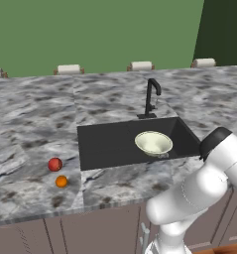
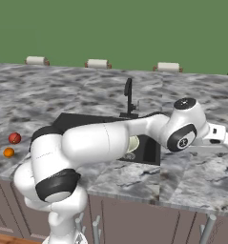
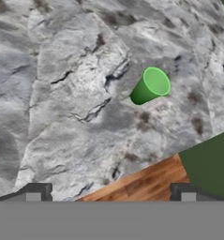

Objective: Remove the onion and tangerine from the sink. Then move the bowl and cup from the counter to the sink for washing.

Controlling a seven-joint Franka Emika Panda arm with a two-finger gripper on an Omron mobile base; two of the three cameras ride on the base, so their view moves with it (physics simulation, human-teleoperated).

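Note:
The pale cream bowl (image 1: 153,143) lies inside the black sink (image 1: 105,144), right of its middle; the arm partly covers the bowl (image 2: 133,143) in the right base view. The red onion (image 1: 54,164) and the orange tangerine (image 1: 61,181) rest on the marble counter (image 1: 35,114) left of the sink, close together. A green cup (image 3: 151,86) stands on the counter in the hand view, ahead of my gripper (image 3: 111,194) and a little to the right. My gripper is open, with nothing between its fingertips (image 3: 36,192). The arm reaches far right over the counter past the sink.
A thin black faucet (image 1: 150,96) rises behind the sink. Several stools line the far side of the counter. Near the cup, the counter edge and wooden floor (image 3: 141,183) show in the hand view.

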